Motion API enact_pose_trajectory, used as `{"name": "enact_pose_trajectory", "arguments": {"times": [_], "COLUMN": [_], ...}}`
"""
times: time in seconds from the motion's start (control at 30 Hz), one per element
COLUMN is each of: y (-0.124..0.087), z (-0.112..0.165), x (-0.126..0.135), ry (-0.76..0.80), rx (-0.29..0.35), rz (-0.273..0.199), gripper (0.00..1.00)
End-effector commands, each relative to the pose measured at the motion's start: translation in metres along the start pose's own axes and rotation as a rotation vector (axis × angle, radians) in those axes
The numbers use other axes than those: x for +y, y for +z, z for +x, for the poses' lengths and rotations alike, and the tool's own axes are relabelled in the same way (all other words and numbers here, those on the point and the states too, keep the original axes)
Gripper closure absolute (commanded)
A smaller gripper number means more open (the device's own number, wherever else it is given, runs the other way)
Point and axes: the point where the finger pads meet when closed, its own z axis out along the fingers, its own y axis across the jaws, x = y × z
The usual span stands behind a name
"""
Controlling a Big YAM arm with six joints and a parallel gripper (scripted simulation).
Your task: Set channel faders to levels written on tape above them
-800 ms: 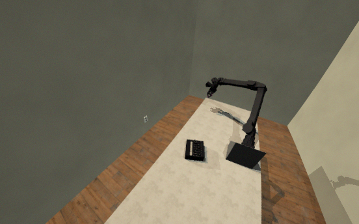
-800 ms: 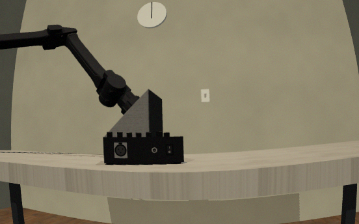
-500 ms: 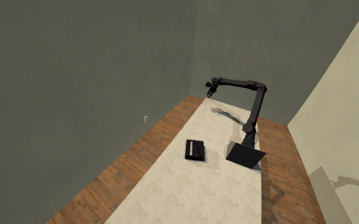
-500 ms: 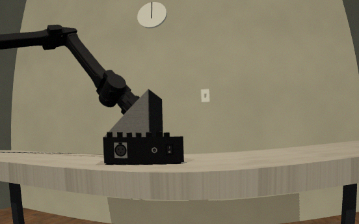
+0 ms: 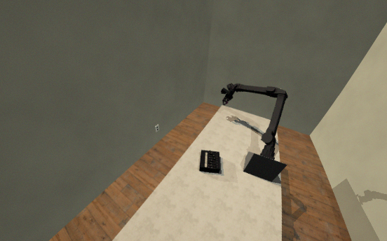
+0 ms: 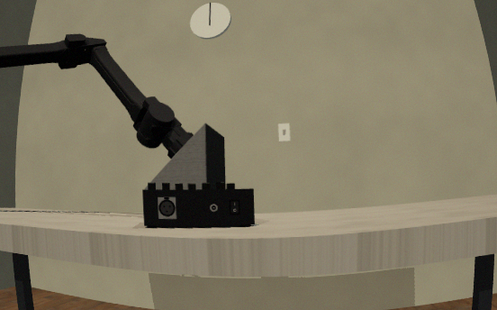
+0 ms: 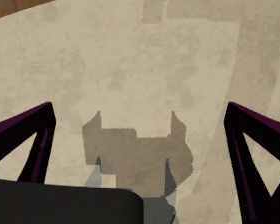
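The black lighting desk (image 5: 210, 161) stands on its feet near the middle of the pale table. Its row of faders shows on top, but the caps and tape labels are too small to read. In the exterior view I see its back panel (image 6: 198, 207) with sockets and a switch, and the fader caps as small bumps along the top edge. My gripper (image 5: 225, 100) is open and empty, high above the far end of the table, well away from the desk. In the wrist view the fingers stand wide over bare table, with their shadow below.
The arm's base (image 5: 264, 167) is a black wedge block right of the desk. It also shows behind the desk in the exterior view (image 6: 194, 155).
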Motion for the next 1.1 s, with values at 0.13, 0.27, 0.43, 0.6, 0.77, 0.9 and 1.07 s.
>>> {"name": "enact_pose_trajectory", "arguments": {"times": [0.13,0.27,0.43,0.6,0.77,0.9,1.07], "y": [-0.003,-0.005,-0.02,-0.04,-0.067,-0.086,-0.116], "z": [-0.037,-0.045,-0.052,-0.047,-0.03,-0.015,0.02], "x": [0.116,0.155,0.256,0.34,0.426,0.472,0.539], "ry": [-0.005,-0.004,-0.008,-0.021,-0.041,-0.053,-0.079], "rx": [-0.001,0.007,0.046,0.086,0.134,0.158,0.205], "rz": [-0.143,-0.175,-0.273,-0.329,-0.365,-0.375,-0.38], "gripper": [0.0,0.0,0.0,0.0,0.0,0.0,0.0]}}
